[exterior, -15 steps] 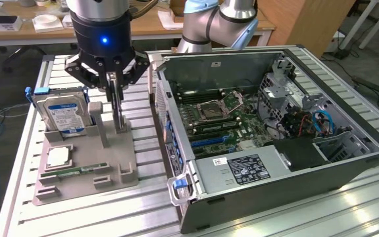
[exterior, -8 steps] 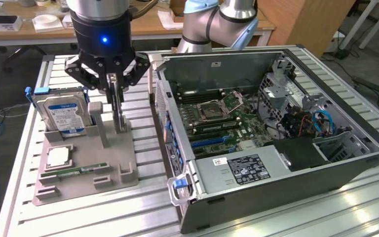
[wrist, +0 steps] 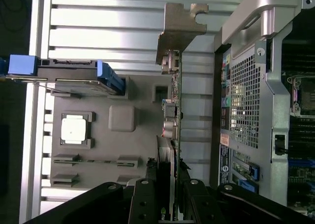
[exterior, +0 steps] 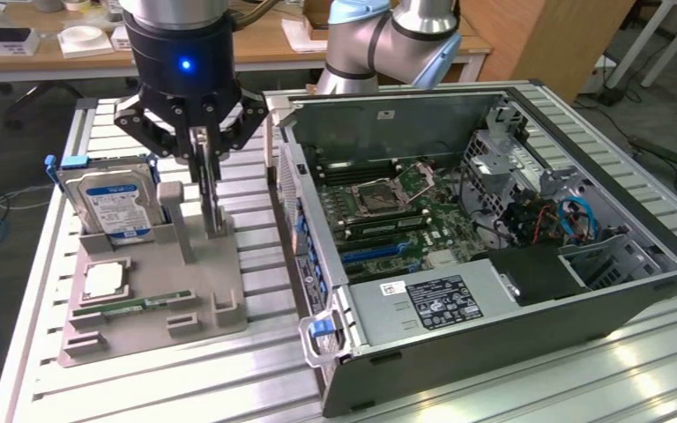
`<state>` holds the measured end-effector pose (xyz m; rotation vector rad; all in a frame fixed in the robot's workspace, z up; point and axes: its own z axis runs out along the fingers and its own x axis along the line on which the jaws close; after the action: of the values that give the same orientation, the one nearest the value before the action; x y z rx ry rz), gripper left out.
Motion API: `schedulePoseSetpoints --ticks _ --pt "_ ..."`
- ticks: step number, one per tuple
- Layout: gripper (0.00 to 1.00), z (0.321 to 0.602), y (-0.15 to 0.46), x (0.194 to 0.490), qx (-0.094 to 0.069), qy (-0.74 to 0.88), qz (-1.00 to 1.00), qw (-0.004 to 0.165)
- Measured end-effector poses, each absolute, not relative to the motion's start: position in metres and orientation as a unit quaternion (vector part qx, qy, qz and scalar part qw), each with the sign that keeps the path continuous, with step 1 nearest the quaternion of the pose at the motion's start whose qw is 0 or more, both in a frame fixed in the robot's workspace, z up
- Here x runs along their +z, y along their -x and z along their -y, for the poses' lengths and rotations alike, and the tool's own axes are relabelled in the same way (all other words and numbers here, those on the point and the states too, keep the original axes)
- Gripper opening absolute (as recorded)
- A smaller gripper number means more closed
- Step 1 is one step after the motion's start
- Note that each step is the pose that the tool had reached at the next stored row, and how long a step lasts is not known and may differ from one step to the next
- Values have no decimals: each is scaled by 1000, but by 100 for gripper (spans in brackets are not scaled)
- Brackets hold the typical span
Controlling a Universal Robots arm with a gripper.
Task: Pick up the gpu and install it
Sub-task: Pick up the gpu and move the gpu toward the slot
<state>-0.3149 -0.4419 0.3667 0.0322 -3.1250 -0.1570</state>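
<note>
Gpu: thin flat card clamped in claw.

One gpu, one hard drive, one processor, one memory stick

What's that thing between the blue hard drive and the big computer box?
The gpu, standing on edge in the gripper, over the grey tray; the exterior view shows it.
</note>
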Motion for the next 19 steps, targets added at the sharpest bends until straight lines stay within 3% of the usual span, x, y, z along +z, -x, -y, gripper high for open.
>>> schedulePoseSetpoints --ticks 5,11,19 --pt "26 442 315 367 -39 -10 999 6" --pt "26 442 314 367 -13 -10 1000 7" --pt "26 442 314 368 -11 -10 1000 7"
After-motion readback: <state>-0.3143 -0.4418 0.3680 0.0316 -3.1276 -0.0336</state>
